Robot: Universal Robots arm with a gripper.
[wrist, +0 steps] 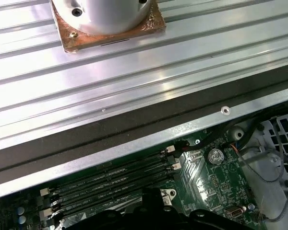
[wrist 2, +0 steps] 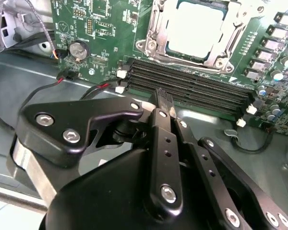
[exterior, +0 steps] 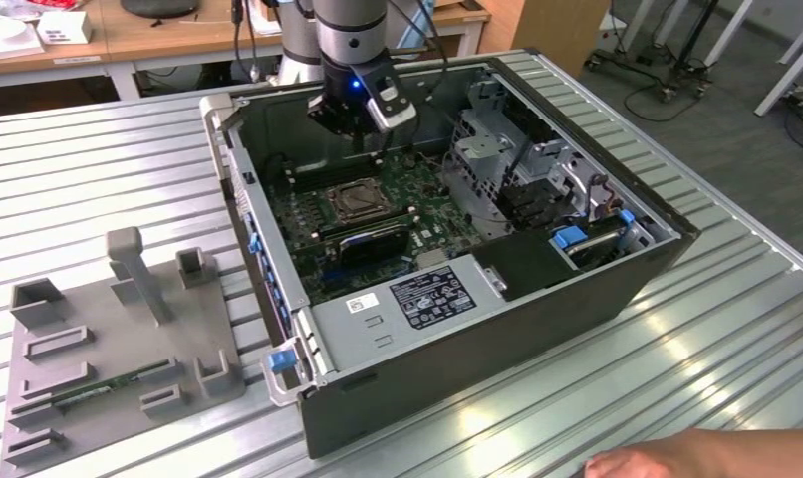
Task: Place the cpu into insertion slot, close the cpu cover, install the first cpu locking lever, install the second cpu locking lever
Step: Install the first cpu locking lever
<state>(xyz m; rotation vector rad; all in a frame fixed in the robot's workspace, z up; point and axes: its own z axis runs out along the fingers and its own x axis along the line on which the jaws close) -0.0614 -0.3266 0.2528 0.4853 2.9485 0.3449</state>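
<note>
Claw (wrist 2: 164,103) hangs inside the open computer case (exterior: 508,329), just above the green board; tips pressed together, nothing between them. 4 black memory slots (wrist 2: 192,84) run directly ahead of the tips. Past them from the claw is the insertion slot (wrist 2: 142,46), with the cpu (wrist 2: 197,28) seated in it, silver top up. Cpu cover (wrist 2: 159,21) lies flat, framing the chip. Lever state: cannot tell. Case rests on the ribbed metal surface (exterior: 668,339).
</note>
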